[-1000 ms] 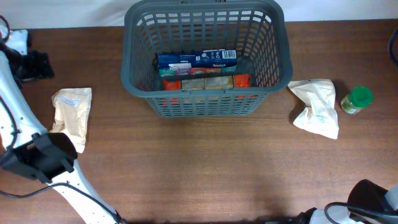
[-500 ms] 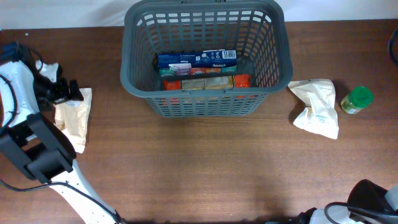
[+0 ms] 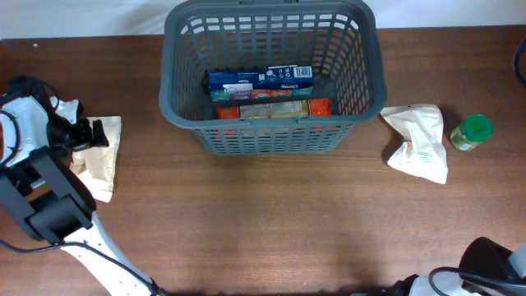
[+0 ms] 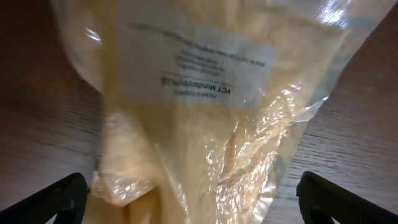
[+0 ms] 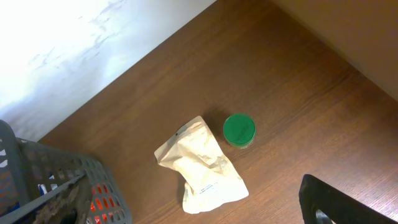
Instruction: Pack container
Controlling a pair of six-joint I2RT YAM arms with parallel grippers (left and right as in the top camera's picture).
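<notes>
The dark grey slotted basket [image 3: 271, 140] stands at the back middle of the table and holds a blue box [image 3: 259, 80] and orange packs [image 3: 271, 108]. A beige plastic pouch [image 3: 105, 160] lies at the left. My left gripper [image 3: 90, 134] is open over its upper end. In the left wrist view the pouch [image 4: 205, 106] fills the space between the spread jaws [image 4: 193, 199], which are apart from it. A second pouch [image 3: 419, 140] lies right of the basket. My right gripper [image 5: 193, 218] is open and empty, high above the table; both fingers show.
A small green-lidded jar [image 3: 471, 131] stands right of the second pouch; both show in the right wrist view, the jar [image 5: 239, 129] and the pouch [image 5: 202, 165], with the basket corner [image 5: 56, 180] at the left. The right arm's base [image 3: 493, 263] sits at the front right.
My left gripper has swung from the far left edge over to the left pouch and come down on its upper end, jaws still open. The right arm has not moved.
</notes>
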